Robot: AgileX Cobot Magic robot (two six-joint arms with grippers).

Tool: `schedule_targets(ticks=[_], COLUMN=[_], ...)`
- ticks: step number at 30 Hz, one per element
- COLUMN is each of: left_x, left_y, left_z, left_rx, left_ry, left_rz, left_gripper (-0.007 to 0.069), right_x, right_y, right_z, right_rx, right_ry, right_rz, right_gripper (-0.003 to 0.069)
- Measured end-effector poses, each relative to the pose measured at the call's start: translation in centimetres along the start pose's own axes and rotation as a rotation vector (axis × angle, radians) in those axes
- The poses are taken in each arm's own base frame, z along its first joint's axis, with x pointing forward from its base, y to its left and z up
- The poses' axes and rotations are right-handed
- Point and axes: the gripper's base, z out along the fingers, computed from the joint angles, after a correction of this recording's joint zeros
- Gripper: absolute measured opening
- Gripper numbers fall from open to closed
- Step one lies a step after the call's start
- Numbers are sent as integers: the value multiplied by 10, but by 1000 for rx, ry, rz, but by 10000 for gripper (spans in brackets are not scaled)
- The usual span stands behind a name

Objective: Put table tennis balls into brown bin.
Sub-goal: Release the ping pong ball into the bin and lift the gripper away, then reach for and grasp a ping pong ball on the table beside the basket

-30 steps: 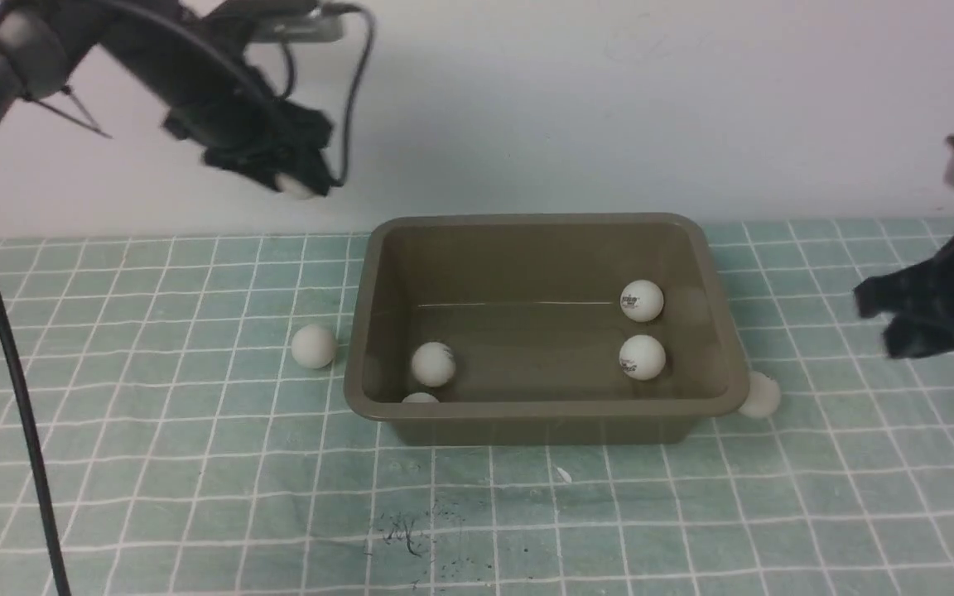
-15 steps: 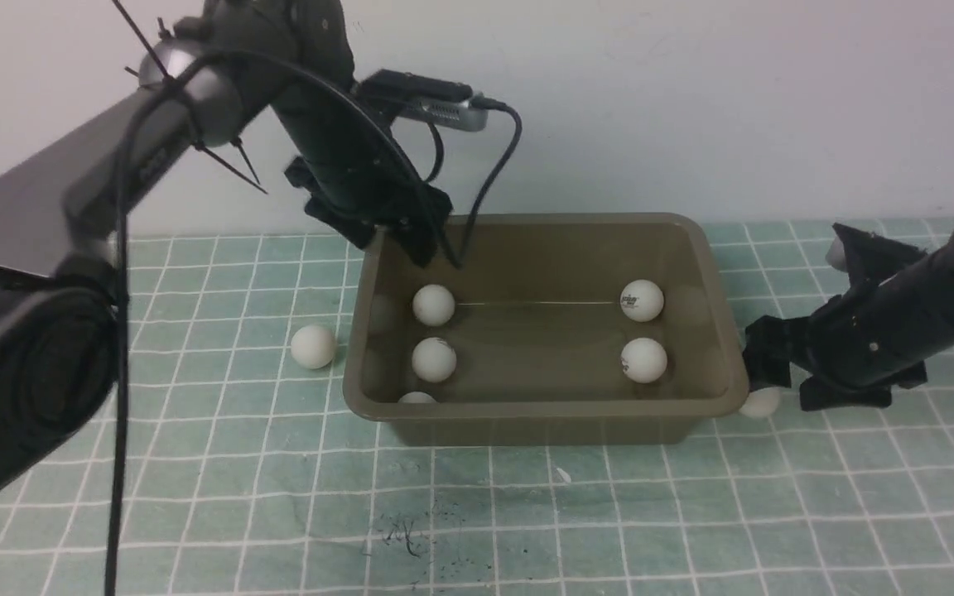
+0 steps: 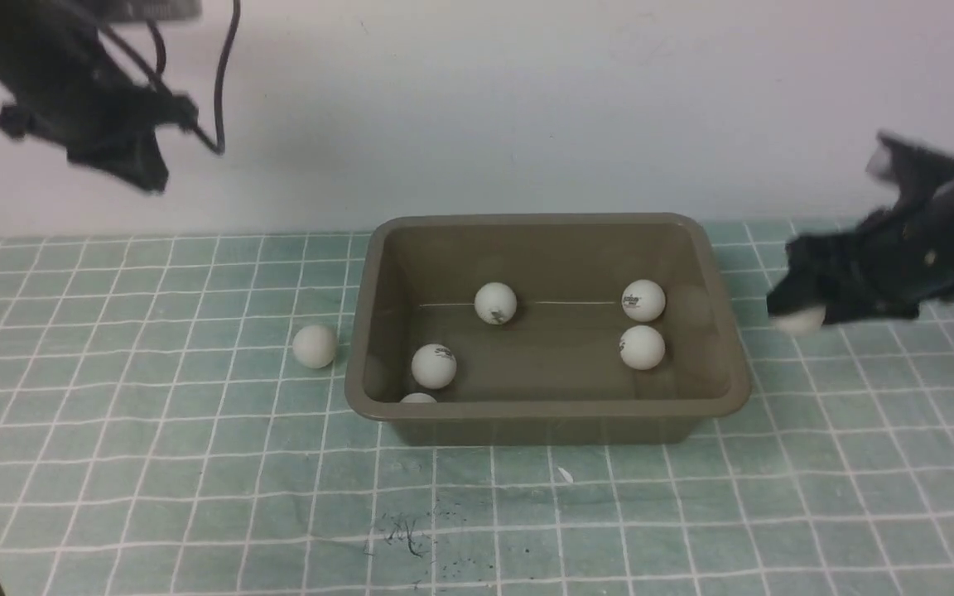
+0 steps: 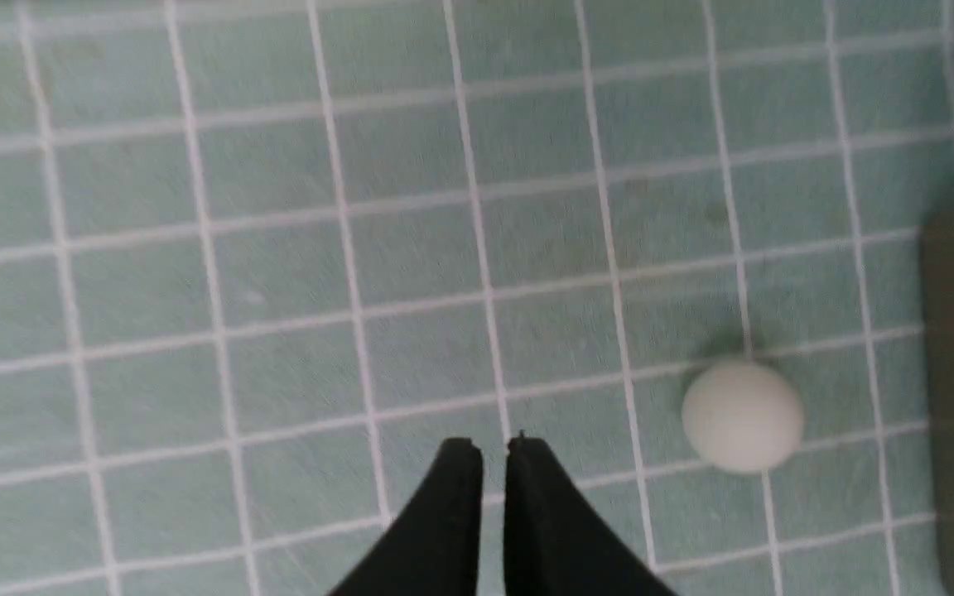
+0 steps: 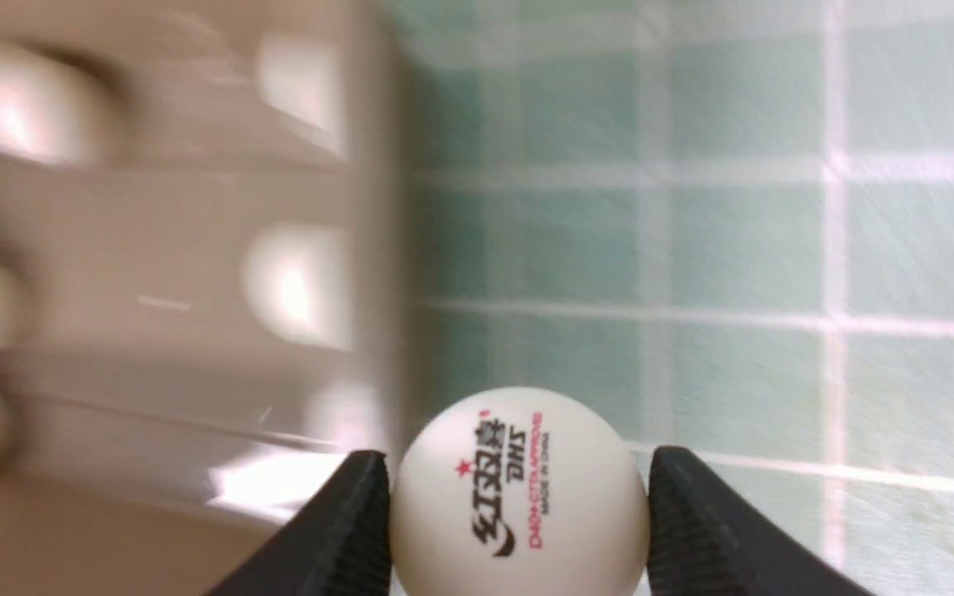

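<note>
Brown bin (image 3: pixel 547 424): upright on the green grid-lined table (image 3: pixel 195 463), five white balls inside.
Balls toward the bin's right side: two, one (image 3: pixel 643 300) farther back, the other (image 3: pixel 642 347) just in front, near the right wall.
Balls toward the bin's left side: one (image 3: pixel 434 366) near the left wall, another (image 3: pixel 419 398) partly hidden behind the front rim.
Ball toward the back, between those groups: one (image 3: pixel 495 303), logo showing.
Loose ball (image 3: pixel 315 346): on the table, just beside the bin's left side, not touching.
Left gripper (image 4: pixel 493 451): raised well apart from the bin, over to the left; jaws closed, holding nothing.
Right gripper (image 5: pixel 518 488): off the bin's right side; jaws gripping a white ball (image 5: pixel 518 505) with black and red print, above the table.
</note>
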Motion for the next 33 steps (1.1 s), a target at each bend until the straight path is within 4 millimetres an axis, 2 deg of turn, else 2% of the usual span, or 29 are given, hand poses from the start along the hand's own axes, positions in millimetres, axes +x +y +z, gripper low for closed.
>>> schedule_targets(ticks=[1,2,4,8,9,13,17,19,21,22,23,24,25,27,28,30,31,32,33], left_x=[6,7,19,22,23,26,28,29,29,29,29,28,27,19,18,11,-1,-7,-16], left_y=[-1,-1,-8,-23,-31,-54,-65,-66,-64,-64,-63,-62,-62,-60,-60,-61,-64,-67,-76], left_z=[12,14,41,64,72,88,98,112,122,122,125,125,125,114,113,100,81,68,45], left_rx=[12,15,41,77,91,114,120,114,100,99,90,84,78,47,43,28,19,22,35], left_ry=[43,49,136,183,195,229,251,256,253,252,246,239,234,219,214,197,135,94,21], left_rz=[8,10,41,74,92,153,176,180,180,180,182,184,188,213,216,223,224,228,233], left_gripper=[56,62,164,328,395,542,587,567,489,465,373,307,300,321,321,321,321,321,321], right_x=[-4,-5,-11,-9,-9,-9,-17,-21,-20,-20,-16,-12,-6,14,16,31,46,57,72], right_y=[11,13,41,80,86,97,100,103,108,107,109,108,107,97,96,88,80,77,70], right_z=[-9,-9,-17,-4,0,3,-15,-48,-90,-91,-123,-141,-164,-217,-221,-249,-270,-282,-293], right_rx=[-14,-16,-31,-44,-46,-60,-67,-67,-56,-52,-31,-7,27,149,160,251,327,363,414], right_ry=[-14,-14,-44,-57,-61,-54,-47,-75,-150,-150,-213,-249,-290,-378,-384,-427,-471,-507,-538], right_rz=[-25,-30,-116,-236,-251,-268,-286,-306,-336,-337,-359,-374,-386,-377,-374,-333,-273,-227,-169], right_gripper=[360,360,360,370,393,531,582,547,467,467,403,365,316,197,188,127,82,53,25])
